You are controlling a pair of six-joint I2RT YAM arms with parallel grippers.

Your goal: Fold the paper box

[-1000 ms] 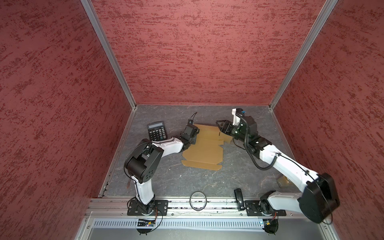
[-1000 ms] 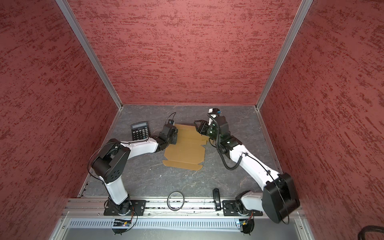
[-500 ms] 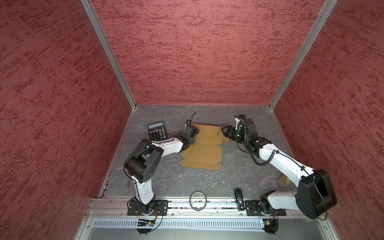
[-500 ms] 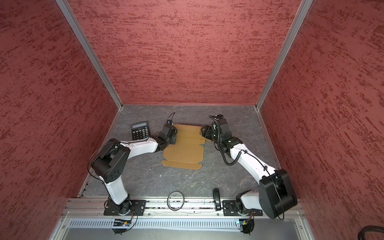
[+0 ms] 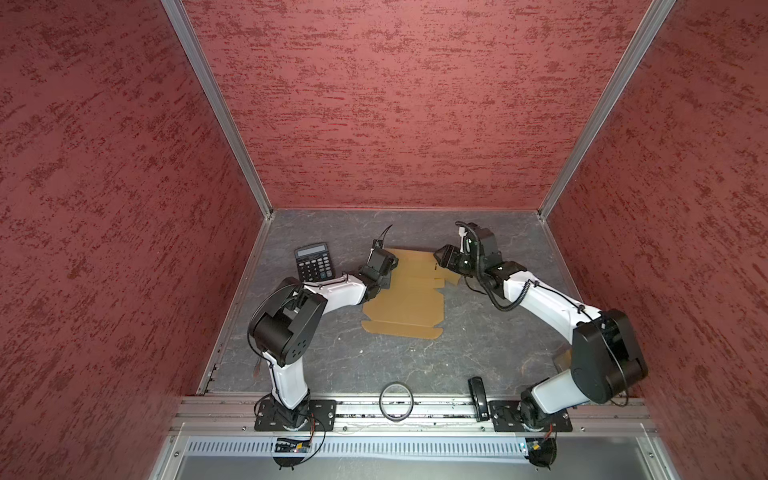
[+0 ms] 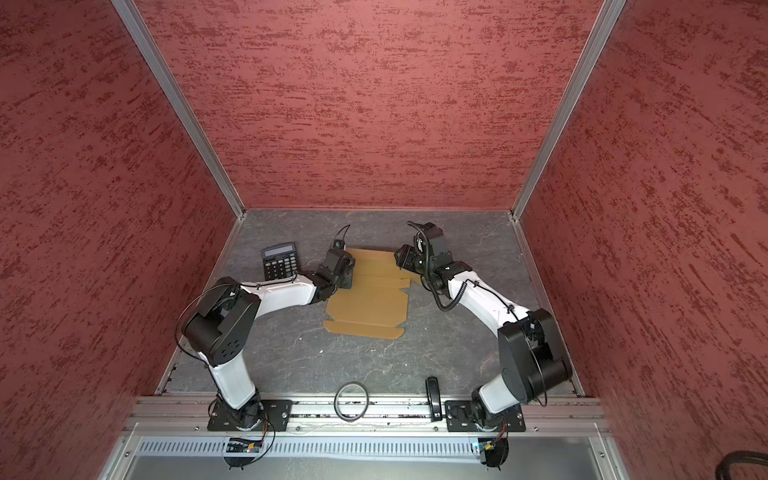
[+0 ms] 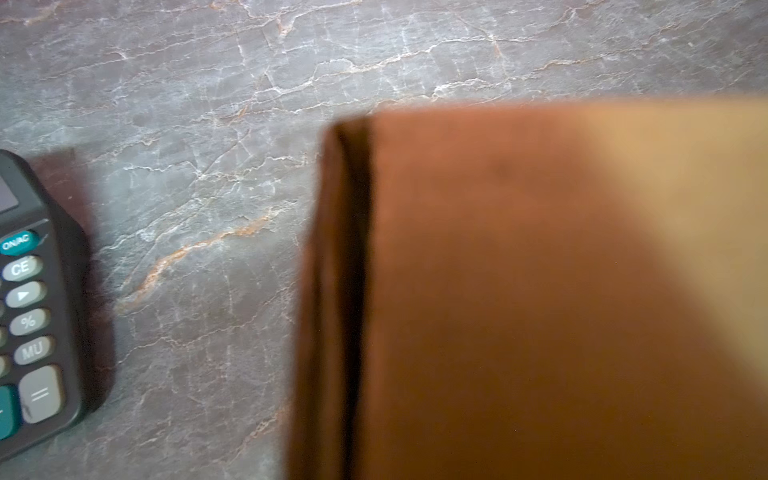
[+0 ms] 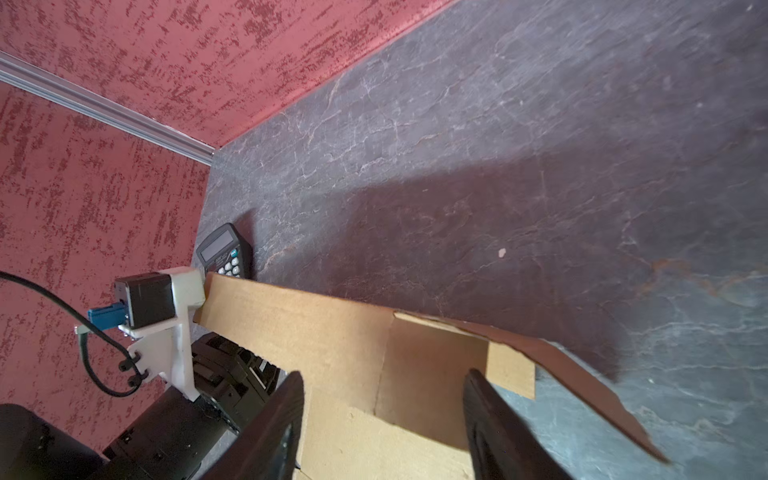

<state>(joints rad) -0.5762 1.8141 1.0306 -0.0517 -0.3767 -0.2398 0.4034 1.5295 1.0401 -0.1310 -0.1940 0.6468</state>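
Observation:
The paper box is a tan die-cut cardboard sheet lying mostly flat mid-table. My left gripper sits at the sheet's far left edge. In the left wrist view the cardboard fills the right part of the picture close up and hides the fingers; a folded edge runs into the jaws, shut on it. My right gripper hovers open over the far right corner. Its fingers stand apart above the sheet, touching nothing. One flap there tilts up.
A black calculator lies just left of the left gripper. A black ring and a black bar-shaped thing rest by the front rail. Red walls close in three sides.
The right gripper dipped down and to the right, then came back over the far right corner with its jaws wider. The left arm and the sheet have stayed put.

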